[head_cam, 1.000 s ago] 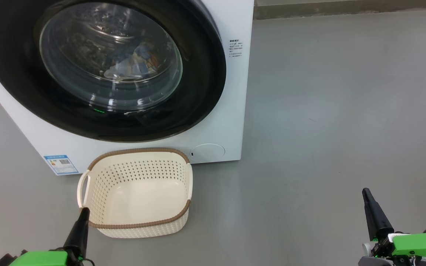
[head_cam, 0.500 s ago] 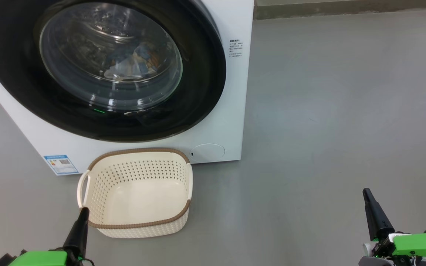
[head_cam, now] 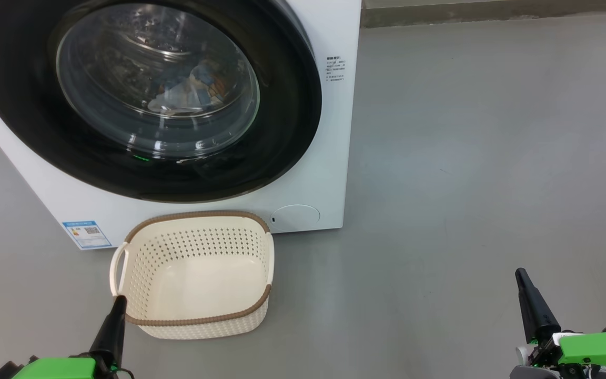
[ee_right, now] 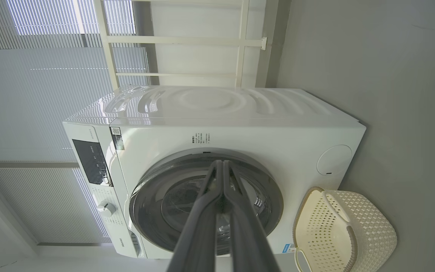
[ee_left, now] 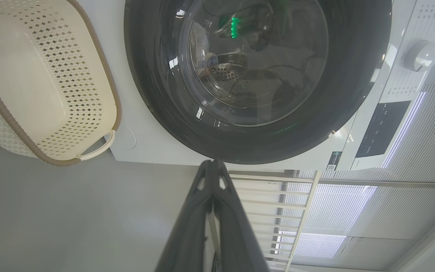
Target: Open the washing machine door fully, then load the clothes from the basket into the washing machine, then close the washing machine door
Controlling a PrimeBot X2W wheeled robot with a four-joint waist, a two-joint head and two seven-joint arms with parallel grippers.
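Currently the left gripper (head_cam: 115, 316) sits at 7 o'clock in the head view, fingers pressed together on nothing. Its tip lies at the near left corner of the basket (head_cam: 198, 214); contact cannot be determined. The right gripper (head_cam: 528, 300), at 5 o'clock, is likewise closed and empty, well apart from everything, over bare floor (head_cam: 466, 184).

The basket is empty and stands just in front of the washing machine (head_cam: 329, 158), at 6 o'clock from the washing machine door (head_cam: 155, 84), which lies flush and closed. The clothes (head_cam: 198, 87) rest in the drum behind the glass.

Handling, as judged:
- Door: rigid and glossy, so its face is slippery. Take hold at the rim, never on the bulging glass. No grip recess can be made out.
- Clothes: soft, light and limp. Pinch a raised fold.
- Basket: light, stiff plastic that slides if nudged.
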